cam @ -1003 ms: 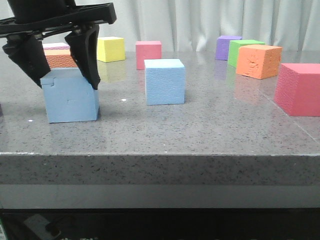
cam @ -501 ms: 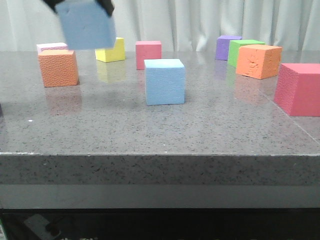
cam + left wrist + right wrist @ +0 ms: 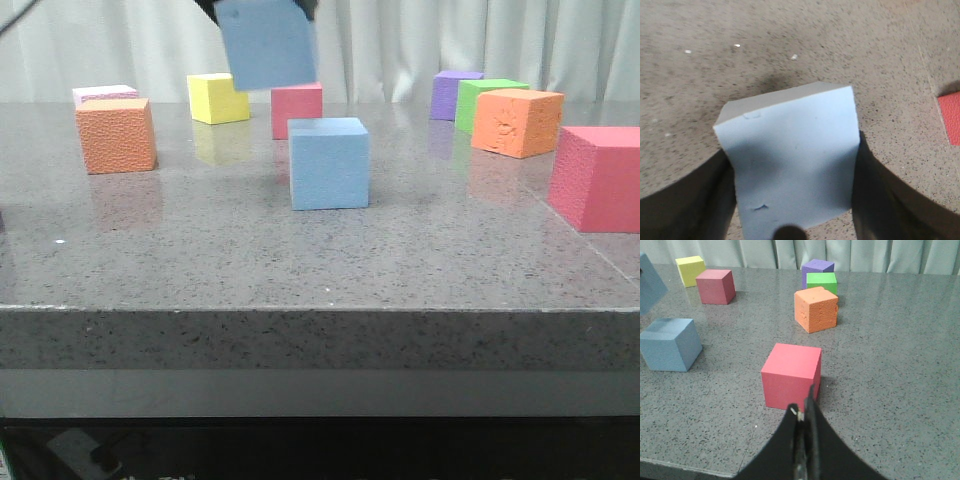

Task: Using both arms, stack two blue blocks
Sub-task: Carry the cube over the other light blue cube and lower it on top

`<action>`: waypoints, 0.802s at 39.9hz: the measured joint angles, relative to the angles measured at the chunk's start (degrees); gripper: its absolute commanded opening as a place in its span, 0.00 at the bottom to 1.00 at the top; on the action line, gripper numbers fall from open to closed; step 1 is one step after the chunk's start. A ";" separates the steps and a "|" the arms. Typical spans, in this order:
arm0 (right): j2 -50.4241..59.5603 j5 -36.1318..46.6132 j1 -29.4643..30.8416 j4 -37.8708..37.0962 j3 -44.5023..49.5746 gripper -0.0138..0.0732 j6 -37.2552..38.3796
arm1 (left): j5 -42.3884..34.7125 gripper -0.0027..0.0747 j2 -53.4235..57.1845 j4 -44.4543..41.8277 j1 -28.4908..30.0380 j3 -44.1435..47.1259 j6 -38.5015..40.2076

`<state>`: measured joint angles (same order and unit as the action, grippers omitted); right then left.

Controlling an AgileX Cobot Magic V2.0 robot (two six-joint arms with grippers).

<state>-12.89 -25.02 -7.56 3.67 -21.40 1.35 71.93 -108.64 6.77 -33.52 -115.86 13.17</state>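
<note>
My left gripper is shut on a light-blue block with small dents, one black finger on each side. In the front view this block hangs tilted in the air, above and slightly left of the plain blue block on the table; the gripper is mostly cut off by the frame's top edge. My right gripper is shut and empty, low over the table near a red cube. The right wrist view also shows the plain block and the held block.
An orange cube and a pale pink cube stand at the left. A yellow cube and a red cube stand behind. Purple, green, orange and large red cubes stand at the right.
My left gripper has lifted the dented blue block off the table at the left and carried it up and rightward, close above the plain blue block.
</note>
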 measured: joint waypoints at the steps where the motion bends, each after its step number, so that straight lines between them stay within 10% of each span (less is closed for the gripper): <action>1: 0.00 0.00 0.00 0.00 0.00 0.08 0.00 | 0.00 0.37 -0.39 0.00 -0.33 -0.13 0.00; 32: 0.00 0.00 0.00 0.00 0.00 0.08 0.00 | 0.00 0.37 -3.64 0.47 -2.45 -1.31 -0.10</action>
<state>-12.89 -25.02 -7.56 3.67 -21.40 1.35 71.93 -112.28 7.24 -35.97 -117.17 13.07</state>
